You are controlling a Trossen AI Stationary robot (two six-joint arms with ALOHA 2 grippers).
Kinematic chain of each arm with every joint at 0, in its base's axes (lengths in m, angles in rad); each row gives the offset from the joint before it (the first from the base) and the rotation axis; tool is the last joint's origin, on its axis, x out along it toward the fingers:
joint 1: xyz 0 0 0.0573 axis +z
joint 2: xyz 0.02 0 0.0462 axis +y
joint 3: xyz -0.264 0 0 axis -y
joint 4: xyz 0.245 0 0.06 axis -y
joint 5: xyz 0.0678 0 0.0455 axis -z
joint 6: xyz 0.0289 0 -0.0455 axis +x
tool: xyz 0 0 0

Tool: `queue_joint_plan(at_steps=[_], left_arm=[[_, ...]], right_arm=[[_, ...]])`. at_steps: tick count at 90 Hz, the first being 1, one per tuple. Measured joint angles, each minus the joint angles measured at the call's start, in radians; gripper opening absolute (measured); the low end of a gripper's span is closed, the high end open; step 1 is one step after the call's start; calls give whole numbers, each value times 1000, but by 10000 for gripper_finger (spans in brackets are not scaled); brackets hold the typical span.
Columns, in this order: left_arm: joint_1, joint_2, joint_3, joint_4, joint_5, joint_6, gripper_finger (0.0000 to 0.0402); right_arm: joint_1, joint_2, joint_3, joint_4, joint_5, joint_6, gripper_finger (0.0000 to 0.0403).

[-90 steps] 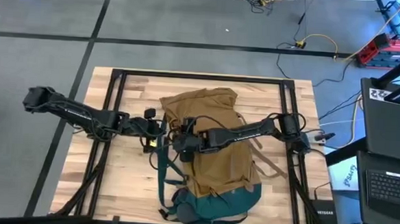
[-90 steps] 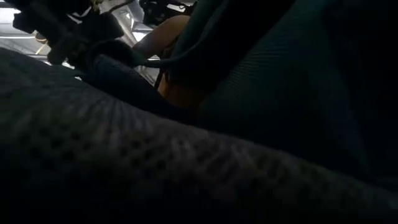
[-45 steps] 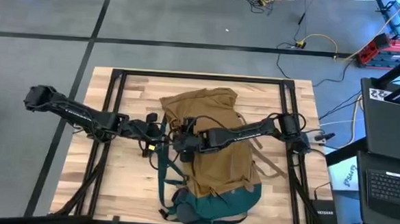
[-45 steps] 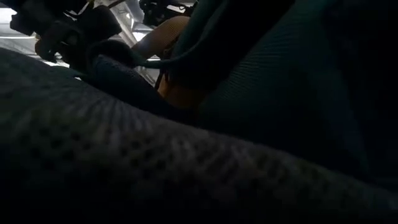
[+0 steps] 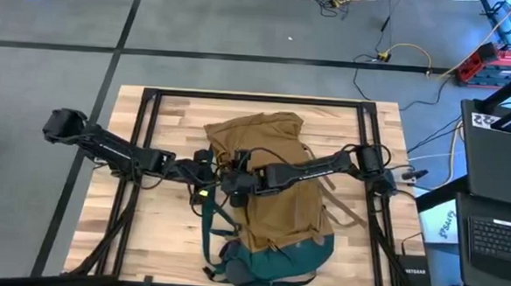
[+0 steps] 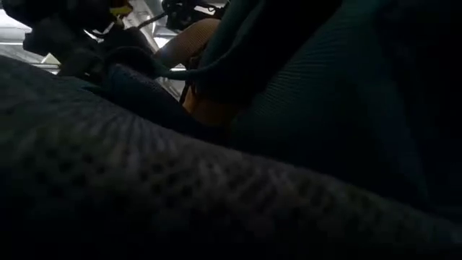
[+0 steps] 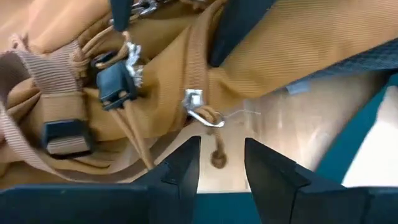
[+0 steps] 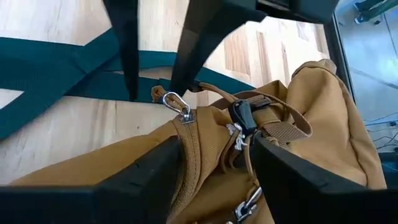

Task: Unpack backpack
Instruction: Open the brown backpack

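Working at the left flank of the backpack [image 5: 271, 183], which lies along the middle of the worktop [image 5: 146, 225] with its teal base toward the near edge, we have both claws meeting at one spot. Our left claw [image 7: 221, 163] is parted to a narrow gap, its fingers either side of a small metal zipper pull [image 7: 202, 112] with a brown cord tab hanging from it; nothing is pinched yet. Our right claw [image 8: 214, 155] is spread wide, straddling the tan fabric ridge beside the same pull [image 8: 176, 104] and a dark cord lock [image 8: 241, 112], pressing down on the cloth, it seems, without gripping it.

We judge the bag unopened, with the zipper as the step in hand. The risk lies in the pull being small and loose: our left claw could close on the cord tab alone and slip off, or catch the webbing strap [image 7: 62, 106] nearby. If our right claw does not hold the fabric firmly, the soft bag may drag along the worktop instead of unzipping. The two claws are also close enough to collide.
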State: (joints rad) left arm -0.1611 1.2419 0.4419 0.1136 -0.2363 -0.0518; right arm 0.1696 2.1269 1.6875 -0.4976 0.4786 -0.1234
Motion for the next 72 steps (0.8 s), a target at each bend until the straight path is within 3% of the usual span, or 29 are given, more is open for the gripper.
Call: queue_joint_plan(at_steps=[10,27,45,72], left_arm=[[8,0,0,5,-1,-1,96],[8,-7,1,-2,-3,18,11],[2,-73,3,-5,-3,47,2],[2,-148,5,-35,1,70,0]], right_arm=[[0,0,0,0,0,0,193],[0,-1,0,4,-3,-1,193],[0,-2,0,36,-87,-15,193],[0,-2,0,107,-132,-26,193]])
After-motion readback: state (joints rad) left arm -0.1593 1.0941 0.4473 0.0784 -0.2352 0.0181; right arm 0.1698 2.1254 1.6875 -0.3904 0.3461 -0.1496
